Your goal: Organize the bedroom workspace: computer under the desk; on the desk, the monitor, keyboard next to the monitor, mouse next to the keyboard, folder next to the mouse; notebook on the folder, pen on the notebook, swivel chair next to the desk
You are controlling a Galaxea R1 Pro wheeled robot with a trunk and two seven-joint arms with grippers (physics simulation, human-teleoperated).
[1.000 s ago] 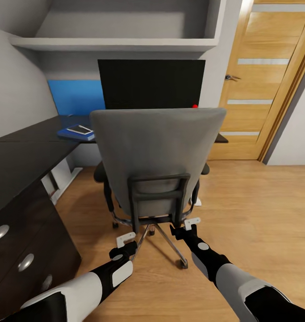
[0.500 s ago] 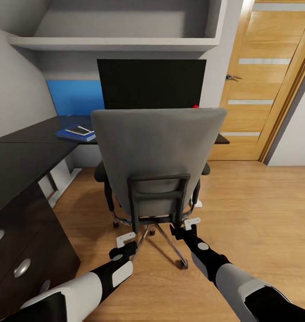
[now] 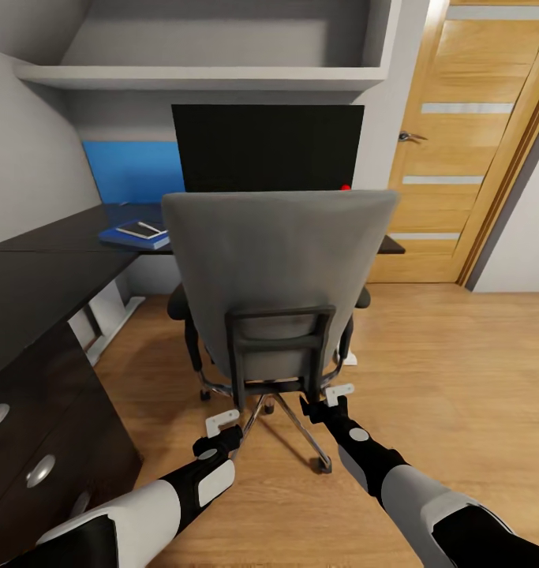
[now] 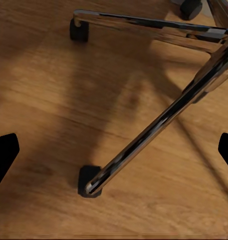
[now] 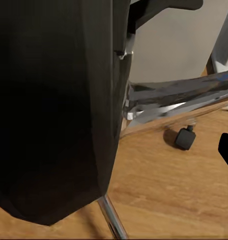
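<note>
Nearest the camera, both robot arms reach forward low over the light wood floor [image 3: 458, 371], toward the back of the swivel chair [image 3: 278, 268]. The left gripper [image 3: 219, 426] sits just behind the chair's chrome star base, its black fingers spread apart and holding nothing; its wrist camera looks down on a chrome leg ending in a black castor [image 4: 89, 181]. The right gripper [image 3: 336, 397] is near the lower right of the chair's black back bracket; whether its fingers are parted or closed cannot be told.

The chair stands with its grey back toward the camera, its seat tucked against the front edge of the desk [image 3: 32, 276]. To the chair's left, the desk's black top runs along the wall and turns toward the camera above a black drawer unit with round silver knobs [image 3: 42, 468].

On the desk, left of the chair back, lies the blue folder [image 3: 135, 236] with a smaller flat item stacked on top. Directly behind the chair rises the black monitor [image 3: 267, 147], a red dot at its lower right corner. Beyond the chair to the right is a wooden door [image 3: 466, 142].
</note>
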